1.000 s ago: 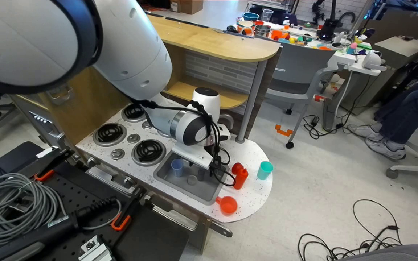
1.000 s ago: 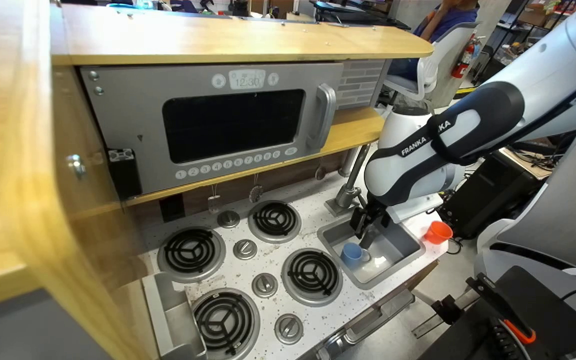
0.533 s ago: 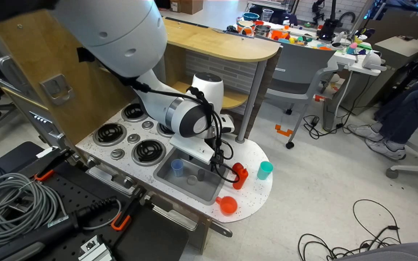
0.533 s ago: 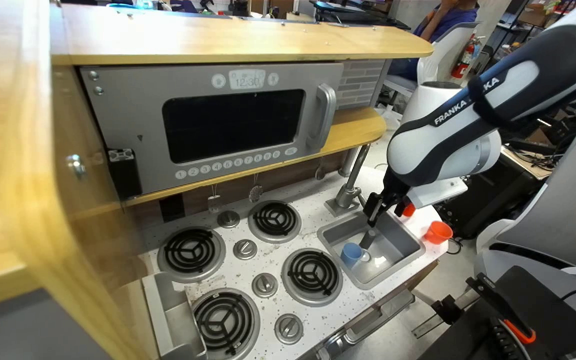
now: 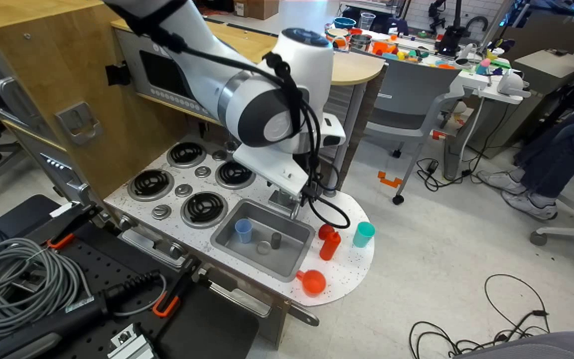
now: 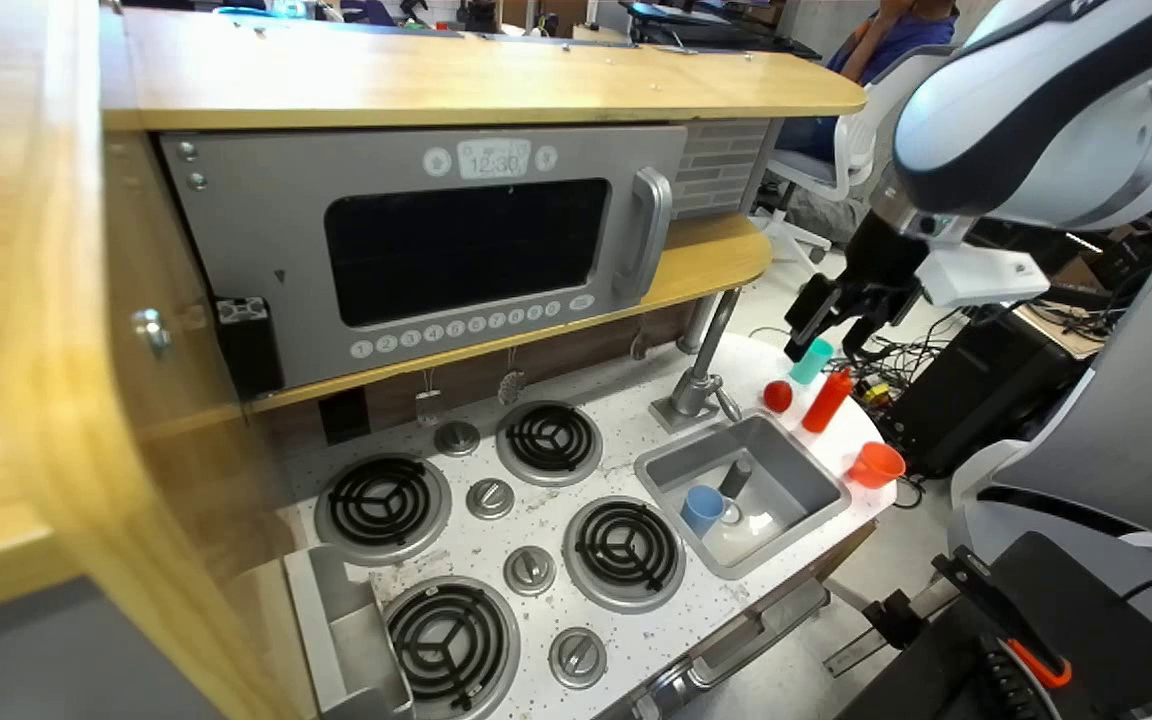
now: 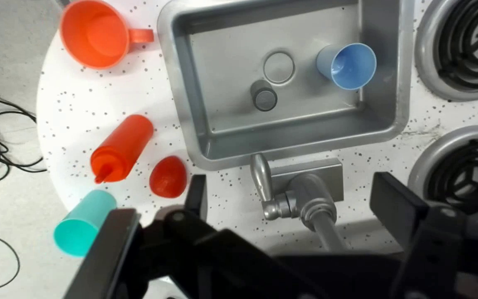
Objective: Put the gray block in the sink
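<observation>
Your gripper (image 7: 291, 189) hangs over the counter (image 7: 135, 95), spread wide and empty, presumably because nothing needs carrying: beyond, the gray block (image 7: 264, 96) stands upright in the sink (image 7: 224, 54) beside the drain ring (image 7: 279, 67), where your task wants it.

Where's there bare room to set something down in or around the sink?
Free: inside the sink, between the gray block and the end nearest the orange mug; on the counter, between that mug and the red squeeze bottle. Crowded: beside the bottle, with the red rounded piece and teal cup close.
</observation>
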Motion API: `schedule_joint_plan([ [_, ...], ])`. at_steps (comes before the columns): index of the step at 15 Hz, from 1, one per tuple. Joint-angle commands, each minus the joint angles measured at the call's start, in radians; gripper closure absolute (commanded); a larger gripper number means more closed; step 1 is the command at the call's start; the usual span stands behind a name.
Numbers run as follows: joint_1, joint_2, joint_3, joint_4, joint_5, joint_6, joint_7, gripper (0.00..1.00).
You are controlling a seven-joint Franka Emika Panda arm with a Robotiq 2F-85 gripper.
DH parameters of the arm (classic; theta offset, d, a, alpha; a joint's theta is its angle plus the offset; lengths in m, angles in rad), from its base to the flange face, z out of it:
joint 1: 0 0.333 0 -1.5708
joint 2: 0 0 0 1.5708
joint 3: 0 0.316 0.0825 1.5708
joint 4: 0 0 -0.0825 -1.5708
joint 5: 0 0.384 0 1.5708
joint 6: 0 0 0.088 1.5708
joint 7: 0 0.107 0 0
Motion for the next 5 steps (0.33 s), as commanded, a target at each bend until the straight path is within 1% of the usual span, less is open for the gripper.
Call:
schedule_joint_plan([
  [1, 0.042, -0.116, -0.094, -0.011, -0.049, -0.183, 0.034, 0.00],
  [2, 0.023, -0.065, -0.051, -0.002, 0.002, -0.091, -0.005, 0.00],
  [3, 0.030, -0.089, -0.075, -0.001, -0.008, -0.136, -0.001, 0.00],
  [5, 0.032, -0.108, -0.092, -0.002, -0.017, -0.163, 0.000, 0.00],
])
